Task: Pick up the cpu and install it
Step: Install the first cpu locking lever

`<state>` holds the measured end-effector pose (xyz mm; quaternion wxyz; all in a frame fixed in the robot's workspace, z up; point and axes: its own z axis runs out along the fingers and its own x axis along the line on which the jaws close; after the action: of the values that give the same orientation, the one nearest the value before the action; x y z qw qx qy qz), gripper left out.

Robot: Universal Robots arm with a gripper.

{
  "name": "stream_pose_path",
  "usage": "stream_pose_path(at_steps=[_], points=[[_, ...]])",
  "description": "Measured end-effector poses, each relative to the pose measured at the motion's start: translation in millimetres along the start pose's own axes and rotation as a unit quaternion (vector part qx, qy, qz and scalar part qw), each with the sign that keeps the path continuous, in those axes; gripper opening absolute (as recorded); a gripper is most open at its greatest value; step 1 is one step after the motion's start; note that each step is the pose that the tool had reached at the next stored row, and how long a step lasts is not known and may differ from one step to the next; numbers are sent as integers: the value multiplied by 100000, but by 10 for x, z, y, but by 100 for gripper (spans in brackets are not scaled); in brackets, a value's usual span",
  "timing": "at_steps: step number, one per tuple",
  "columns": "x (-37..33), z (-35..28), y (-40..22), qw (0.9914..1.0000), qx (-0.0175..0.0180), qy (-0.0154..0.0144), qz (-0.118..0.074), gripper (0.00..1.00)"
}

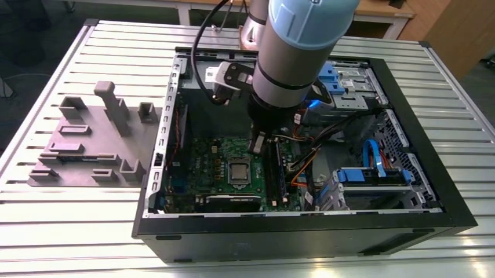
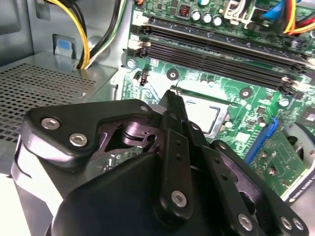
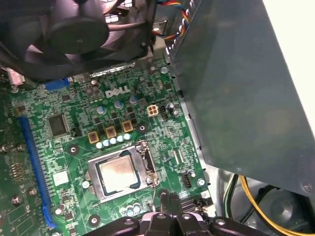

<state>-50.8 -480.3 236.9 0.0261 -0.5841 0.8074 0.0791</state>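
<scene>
cpu point(image 3: 119, 173) seated in socket point(image 3: 101, 192), tool point(image 3: 168, 199) near it, apparently pressed together, white lettering point(image 3: 117, 91) on green motherboard point(image 3: 162, 132)

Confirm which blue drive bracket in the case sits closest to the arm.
The far blue bracket, tucked right beside the arm in the exterior view. The other blue bracket sits well clear, nearer the camera at the exterior view's right.

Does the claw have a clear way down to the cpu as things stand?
Probably yes. The cpu lies face-up in its socket with nothing over it, and the claw hangs close beside it above the motherboard. The fan sits off to one side.
</scene>
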Motion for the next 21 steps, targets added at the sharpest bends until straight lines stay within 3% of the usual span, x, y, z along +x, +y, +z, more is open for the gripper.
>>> stream_pose_path(at_steps=[5,12,21], points=[[46,-8,-10,99999,-38,-269,-393,10],[73,-9,-9,99957,-135,-126,-2909,10],[146,-18,-16,99899,-277,7,-4483,10]])
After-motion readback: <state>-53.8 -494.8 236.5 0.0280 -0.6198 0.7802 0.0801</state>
